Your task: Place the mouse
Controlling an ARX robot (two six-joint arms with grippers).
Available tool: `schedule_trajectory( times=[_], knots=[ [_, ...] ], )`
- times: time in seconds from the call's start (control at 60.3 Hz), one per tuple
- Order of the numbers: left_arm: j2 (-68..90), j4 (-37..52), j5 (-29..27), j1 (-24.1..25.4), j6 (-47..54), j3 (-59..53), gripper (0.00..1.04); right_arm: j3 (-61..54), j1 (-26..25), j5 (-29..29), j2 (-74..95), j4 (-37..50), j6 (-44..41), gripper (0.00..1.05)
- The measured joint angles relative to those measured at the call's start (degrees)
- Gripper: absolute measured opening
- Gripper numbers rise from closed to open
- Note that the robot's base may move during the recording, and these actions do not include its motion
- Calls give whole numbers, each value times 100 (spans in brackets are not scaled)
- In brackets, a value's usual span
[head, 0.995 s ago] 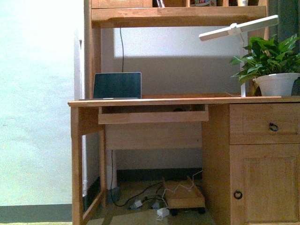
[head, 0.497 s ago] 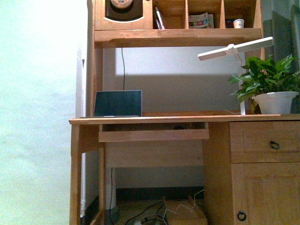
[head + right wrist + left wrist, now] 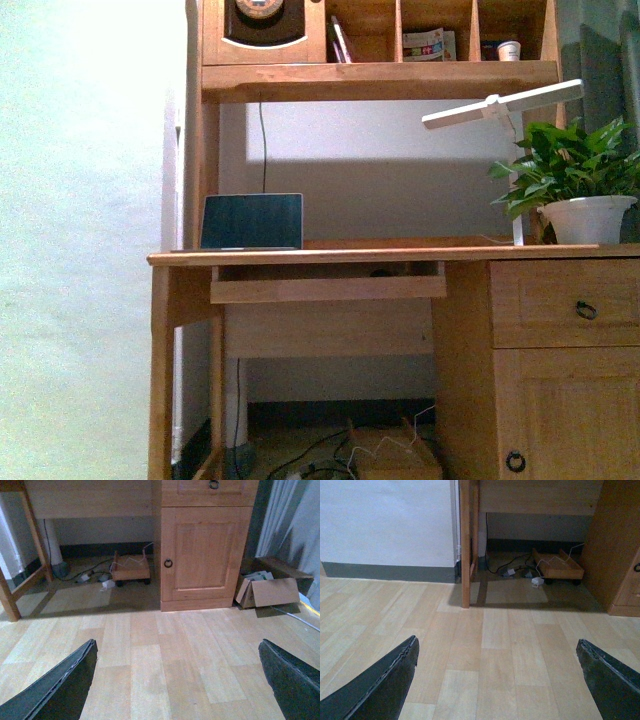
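Pale wooden counter (image 3: 330, 255), small dark rounded mouse (image 3: 381, 271) barely visible on the pull-out tray (image 3: 300, 289) under its top, flat dark laptop (image 3: 251, 221) upright above, left tool (image 3: 496, 647) and right tool (image 3: 177, 647) spread wide, empty, over plank floor (image 3: 510, 630)

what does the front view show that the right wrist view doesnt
Only the front view: the laptop on the desk, the white desk lamp, the potted plant and the upper shelf. Only the right wrist view: the right gripper, jaws open, and a cardboard box on the floor. Both: the cabinet door with its ring pull, and the low wooden trolley under the desk.
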Motion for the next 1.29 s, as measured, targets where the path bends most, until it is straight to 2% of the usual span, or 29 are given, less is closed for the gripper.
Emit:
schedule_trajectory(
  times=[1.293],
  knots=[
    [-2, 0, 2, 0, 0, 0, 97, 0, 0, 0, 0, 0, 0, 97]
  ],
)
